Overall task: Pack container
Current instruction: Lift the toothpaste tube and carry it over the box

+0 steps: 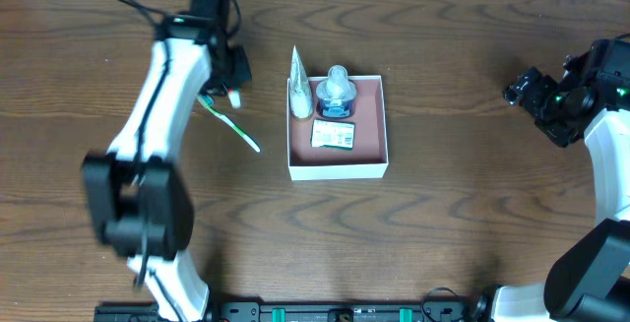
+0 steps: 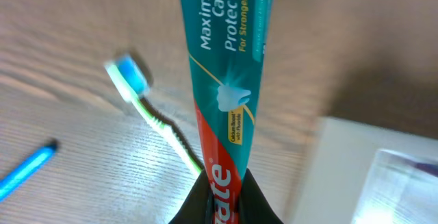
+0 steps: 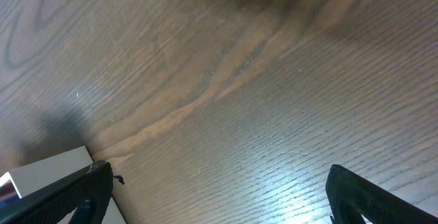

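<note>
Two arms: one stands at each side of the wooden table [image 1: 453, 214], with the container between them.
Container [image 1: 338, 171]: a square, shallow white box with a pinkish-brown inside. It sits flat near the table's middle, toward the far side and well apart from both grippers.
White tube [image 1: 298, 88]: cone-shaped, leaning at the container's left wall, its narrow tip reaching past the far wall.
Blue bottle [image 1: 335, 94]: clear-capped, in the far part of the container, just beside the white tube.
Flat packet [image 1: 333, 135]: white with green print, lying on the container's floor nearer the front than the bottle.
Left gripper [image 2: 222, 200]: left of the container, jaws pinched on the toothpaste tube [image 2: 226, 80] — a teal and red tube that runs away from the fingers in the left wrist view. From overhead the tube is mostly hidden under the gripper.
Toothbrush [image 1: 233, 125]: green handle with blue bristles, lying slantwise on the table left of the container and not touching it. It is just beside the left gripper.
Blue stick [image 2: 27, 170]: thin and blurred, on the wood left of the toothbrush; what it is I cannot tell.
Right gripper [image 3: 219, 176]: far to the right of the container, fingers spread wide with nothing between them — only bare wood below.
</note>
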Motion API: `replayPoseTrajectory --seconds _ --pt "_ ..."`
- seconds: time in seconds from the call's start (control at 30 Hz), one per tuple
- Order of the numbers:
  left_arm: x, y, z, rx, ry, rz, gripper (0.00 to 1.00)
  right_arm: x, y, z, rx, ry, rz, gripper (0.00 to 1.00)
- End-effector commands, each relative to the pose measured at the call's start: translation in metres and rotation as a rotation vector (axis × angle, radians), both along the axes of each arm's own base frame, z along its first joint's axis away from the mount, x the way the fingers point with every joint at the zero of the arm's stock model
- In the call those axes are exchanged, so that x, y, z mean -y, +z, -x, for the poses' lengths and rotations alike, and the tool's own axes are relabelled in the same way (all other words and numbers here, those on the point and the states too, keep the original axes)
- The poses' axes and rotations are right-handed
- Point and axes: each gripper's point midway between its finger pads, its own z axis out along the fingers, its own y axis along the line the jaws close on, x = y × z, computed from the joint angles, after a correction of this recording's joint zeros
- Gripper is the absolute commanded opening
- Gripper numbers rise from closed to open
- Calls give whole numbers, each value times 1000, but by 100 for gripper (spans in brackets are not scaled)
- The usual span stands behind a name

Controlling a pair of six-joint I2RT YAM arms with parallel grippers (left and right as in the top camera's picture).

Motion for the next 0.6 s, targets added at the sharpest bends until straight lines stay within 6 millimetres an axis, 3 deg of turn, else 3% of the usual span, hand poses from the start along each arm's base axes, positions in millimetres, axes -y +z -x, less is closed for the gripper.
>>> replayPoseTrajectory --seconds 0.0,0.13,0.23,0.4,0.57 --pt "24 74 9 168 -93 66 6 3 -2 1 -7 -15 -3 99" --pt "67 122 32 277 -210 129 6 3 -2 1 -7 -15 -3 99" --pt "110 139 50 319 -321 171 6 3 -2 1 -7 -15 -3 99" --pt "175 135 70 323 -469 204 6 3 -2 1 -7 -15 -3 99" --pt "216 105 75 264 -485 205 6 3 -2 1 -8 -15 -4 99"
